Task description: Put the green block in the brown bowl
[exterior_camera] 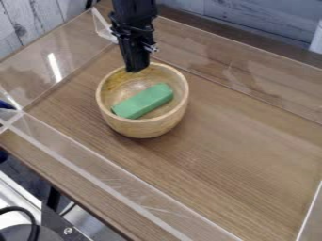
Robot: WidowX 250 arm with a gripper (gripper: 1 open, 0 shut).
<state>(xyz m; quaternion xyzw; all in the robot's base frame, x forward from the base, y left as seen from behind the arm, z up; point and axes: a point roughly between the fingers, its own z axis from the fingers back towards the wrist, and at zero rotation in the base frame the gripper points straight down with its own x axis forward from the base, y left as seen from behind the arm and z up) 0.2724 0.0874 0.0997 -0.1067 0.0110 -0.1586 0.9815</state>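
Observation:
The green block [142, 101] lies flat inside the brown bowl [165, 120], angled across its pale inside. The bowl stands on the wooden table, left of the middle. My black gripper [135, 65] hangs just above the bowl's far rim, pointing down. Its fingers are together and nothing is held between them. The block is apart from the fingertips, lower and nearer the camera.
The wooden tabletop [239, 141] is fenced by clear plastic walls [51, 66] on the left, front and back. A white planked wall [32, 24] shows at the upper left.

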